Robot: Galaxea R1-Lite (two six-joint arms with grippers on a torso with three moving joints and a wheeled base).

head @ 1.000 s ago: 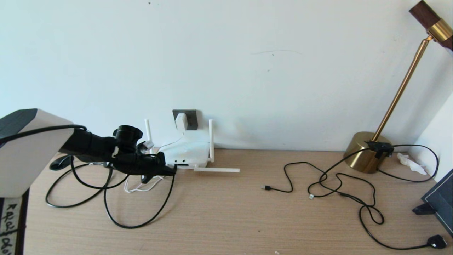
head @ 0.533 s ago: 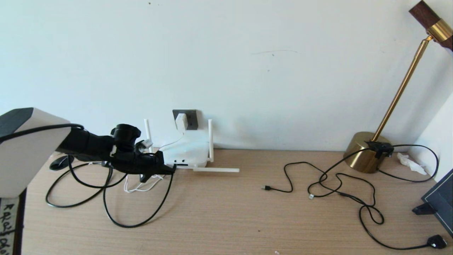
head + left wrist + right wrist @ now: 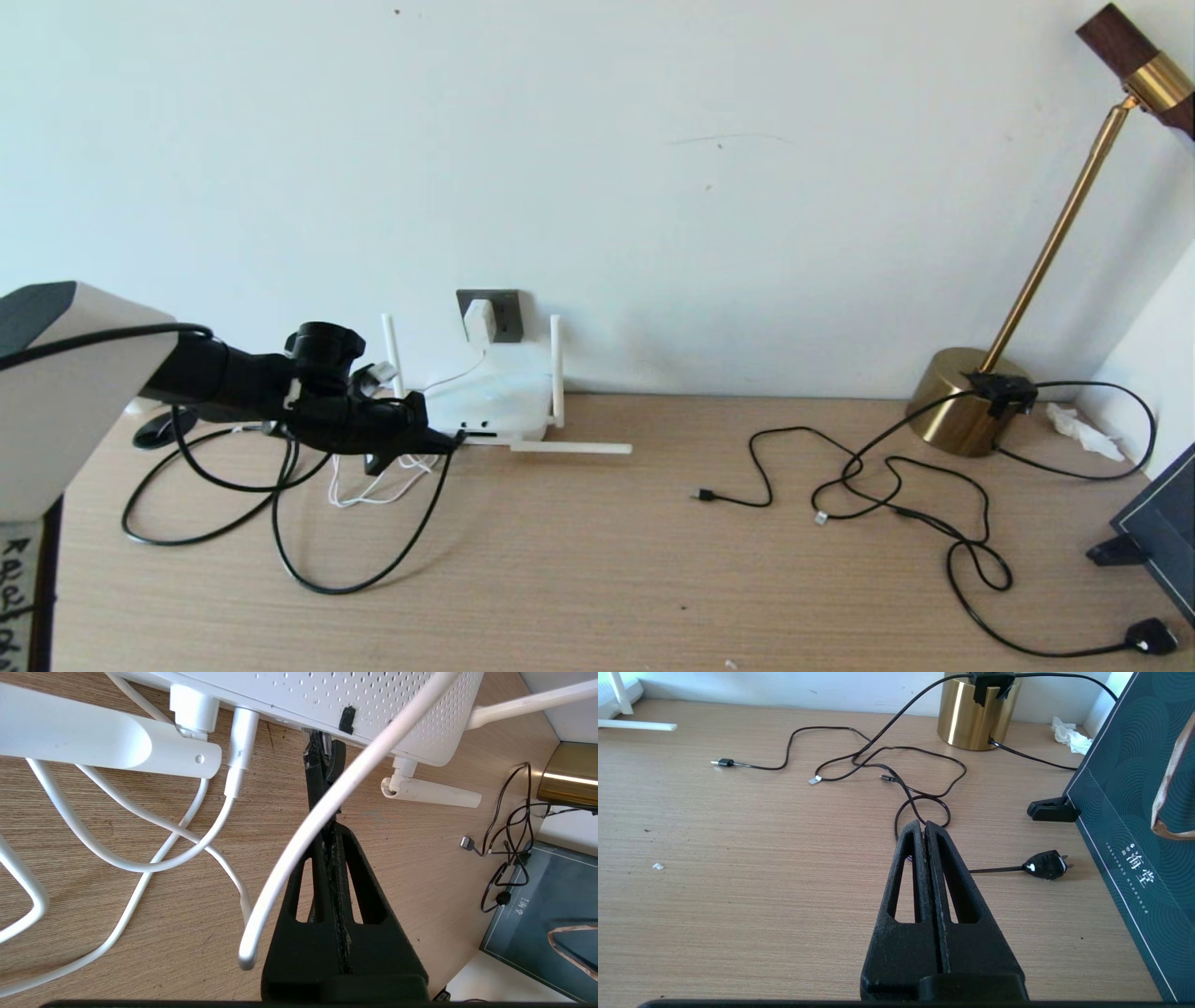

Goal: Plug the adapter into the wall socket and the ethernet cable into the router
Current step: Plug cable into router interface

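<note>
The white router (image 3: 495, 403) lies against the wall under the dark grey wall socket (image 3: 505, 315). The white adapter (image 3: 479, 320) sits in that socket, and its white cord (image 3: 373, 492) loops on the table. My left gripper (image 3: 450, 442) is at the router's front edge, shut on the black ethernet cable (image 3: 373, 579). In the left wrist view the gripper (image 3: 329, 823) holds the ethernet cable's end (image 3: 320, 772) right at the router's port edge (image 3: 308, 730), with the cord (image 3: 299, 835) crossing in front. My right gripper (image 3: 923, 823) hovers shut and empty over the table.
One router antenna (image 3: 569, 448) lies flat on the table. Thin black cables (image 3: 896, 485) sprawl at the right, ending in a black plug (image 3: 1153, 637). A brass lamp (image 3: 971, 401) and a crumpled tissue (image 3: 1083, 429) stand near a dark teal box (image 3: 1158, 532).
My left arm has shifted slightly left and back along the router's front edge, and the ethernet cable's loop has moved with it. The right side is unchanged.
</note>
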